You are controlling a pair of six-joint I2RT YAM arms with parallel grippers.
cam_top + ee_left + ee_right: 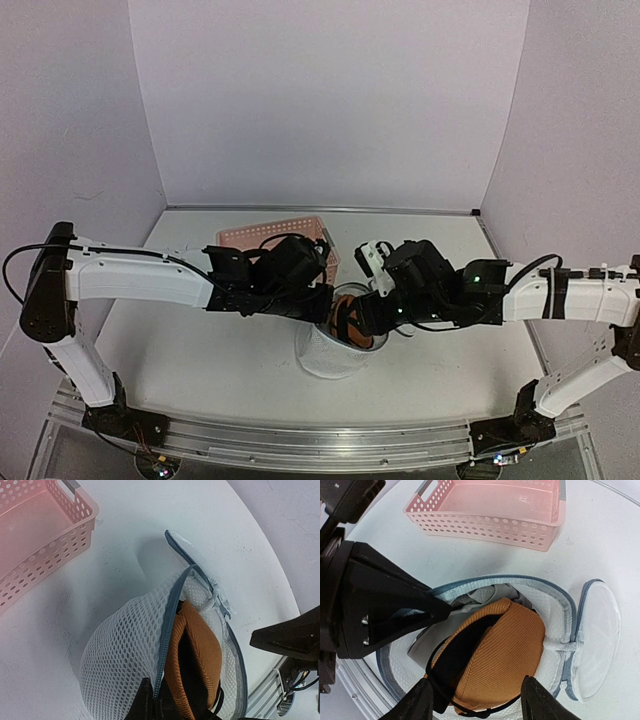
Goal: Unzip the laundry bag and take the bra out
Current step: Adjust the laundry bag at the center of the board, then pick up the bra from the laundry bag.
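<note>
Looking down from the top camera, I see the white table [200, 360] filling the lower half of the frame, with the pink basket [262, 236] just above centre. Below it, at lower centre, sits the laundry bag [322, 358], its zip rim undone and its mouth gaping. In my right wrist view its round lid [598, 630] lies flopped open at the right, joined to the rim by a short strip. The orange bra [505, 650], with black straps, sits in the mouth at mid-frame. My left gripper [444, 611] reaches in from the left, pinched on the grey rim. My right gripper [480, 702] is spread wide, one finger [420, 702] either side of the bra at the bottom edge.
</note>
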